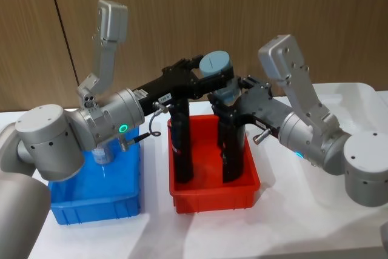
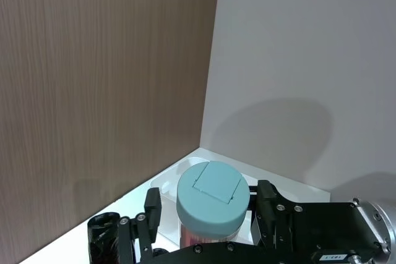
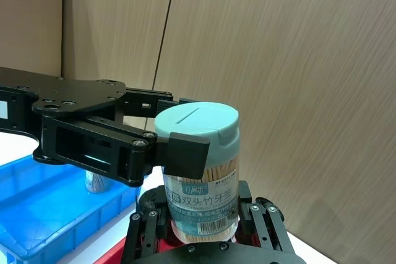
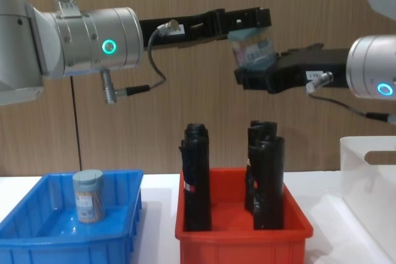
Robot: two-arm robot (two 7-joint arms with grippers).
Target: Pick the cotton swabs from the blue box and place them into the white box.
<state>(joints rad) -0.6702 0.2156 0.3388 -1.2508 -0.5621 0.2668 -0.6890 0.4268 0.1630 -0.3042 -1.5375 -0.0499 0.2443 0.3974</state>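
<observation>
the left gripper [image 1: 213, 72] has its jaws open around the pale blue-grey lid [image 3: 197, 125] of a cotton swab jar [image 3: 201, 183]. in the right wrist view one black pad [image 3: 189, 154] shows in front of the lid's lower edge. the right gripper [image 3: 201, 232] is closed on the same jar lower down, its fingers [image 3: 148, 230] snug against both sides of the clear base. the jar hangs between the two grippers, held at the bottom, upright or nearly so, high in the air above the far part of the red bin [image 1: 212, 197]. thin pale sticks pack the jar, and a label with print and a barcode wraps its lower half.

the left arm reaches in from the left and the right arm from the right, and they meet over the red bin. below them, black rolls [image 4: 197, 180] stand on end in that bin, one at its left side and two close together at its right.

the red bin sits in the middle of the white table [image 1: 273, 228]. the blue box [image 4: 37, 244] lies just beside it toward the table's left edge, and a second cotton swab jar [image 4: 88, 196] stands upright on its floor, right of the middle. the white box [image 4: 371, 174] stands at the table's right edge, apart from the red bin.
</observation>
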